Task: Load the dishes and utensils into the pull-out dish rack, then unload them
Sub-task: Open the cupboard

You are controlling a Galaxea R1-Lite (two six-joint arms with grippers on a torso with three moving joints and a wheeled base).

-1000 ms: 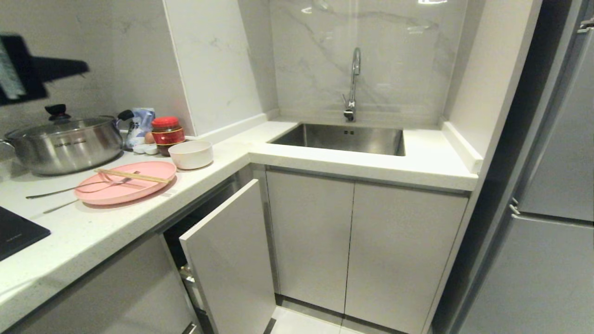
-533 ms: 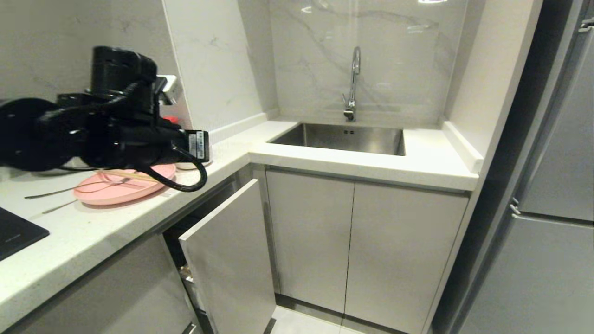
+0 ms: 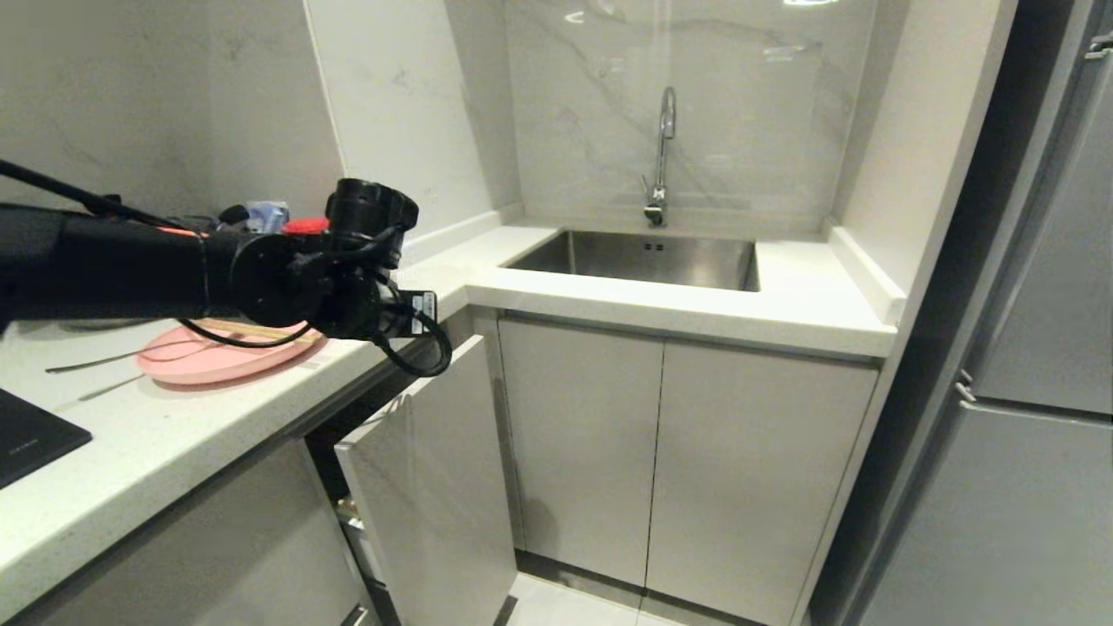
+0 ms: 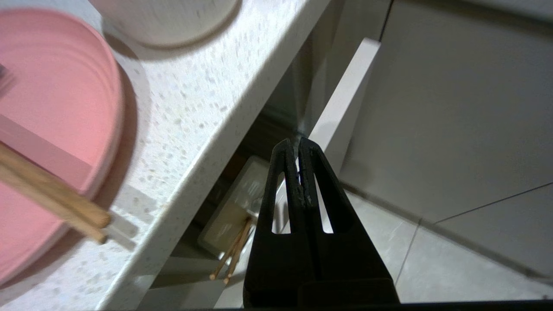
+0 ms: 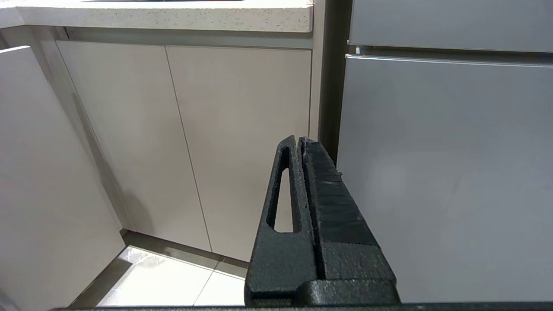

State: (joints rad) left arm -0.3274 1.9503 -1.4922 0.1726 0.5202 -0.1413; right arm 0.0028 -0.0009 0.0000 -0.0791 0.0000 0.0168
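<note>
Pull-out dish rack (image 3: 417, 452): under the left counter run, pale grey front angled out part-way; dark gap behind it; in the left wrist view a white caddy (image 4: 229, 207) with wooden sticks inside, below the counter edge
Plate (image 3: 209, 358): pink, flat on the counter (image 3: 174, 435) near its front edge
Chopsticks (image 4: 52, 196): lying across the plate, tips just past its rim
Fork (image 3: 104, 358): handle sticking off the plate toward the left
Bowl (image 4: 164, 21): off-white, on the counter just beside the plate; hidden behind the arm in the head view
Left gripper (image 4: 298, 149): at the end of an arm stretched level across the counter from the left, wrist bent down over the counter edge; fingers pressed together, holding nothing, tips above the gap beside the drawer front
Right gripper (image 5: 300, 144): hanging low before the cabinet doors (image 5: 181, 129) and fridge (image 5: 445, 172); fingers pressed together, empty
Writing: white label on the left wrist, text not readable
Sink (image 3: 643, 261): steel, in the corner, tap behind
</note>
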